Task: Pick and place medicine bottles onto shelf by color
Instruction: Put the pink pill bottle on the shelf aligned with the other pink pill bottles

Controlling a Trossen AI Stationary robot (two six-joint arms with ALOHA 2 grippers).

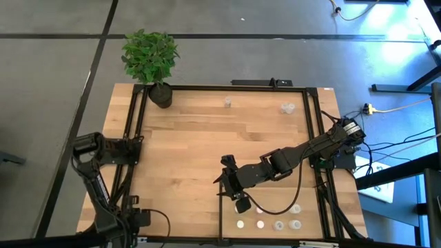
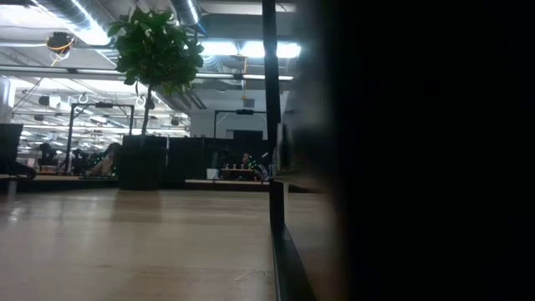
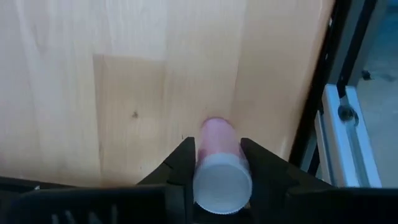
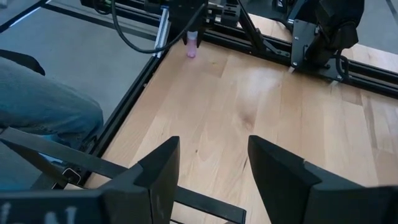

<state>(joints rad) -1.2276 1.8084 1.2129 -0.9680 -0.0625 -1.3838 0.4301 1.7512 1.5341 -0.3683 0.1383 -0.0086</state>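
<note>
A pink medicine bottle (image 3: 214, 134) with a white cap stands upright near the table's near left corner. My left gripper (image 3: 217, 155) points straight down over it and is shut on it. From across the table, the right wrist view also shows the bottle (image 4: 191, 48). My right gripper (image 4: 214, 155) hangs open and empty above mid-table (image 1: 229, 180), aimed toward the left arm. The shelf, marked by its black edge strip (image 1: 220, 213), lies at the near right with several bottles (image 1: 260, 224) standing on it. Two more bottles (image 1: 288, 108) stand near the far edge. My left gripper pinches the pink bottle's white cap (image 3: 200, 149) between its two fingers. The fingers come from above, pointing down. The bottle stays upright, and its base (image 4: 191, 56) appears to rest on the wood.
A potted plant (image 1: 153, 65) stands at the far left corner. A black frame rail (image 1: 131, 172) runs around the table. A person's leg in jeans (image 4: 43, 106) is beside the table's edge. Something dark and close fills the right half of the low view (image 2: 435, 150).
</note>
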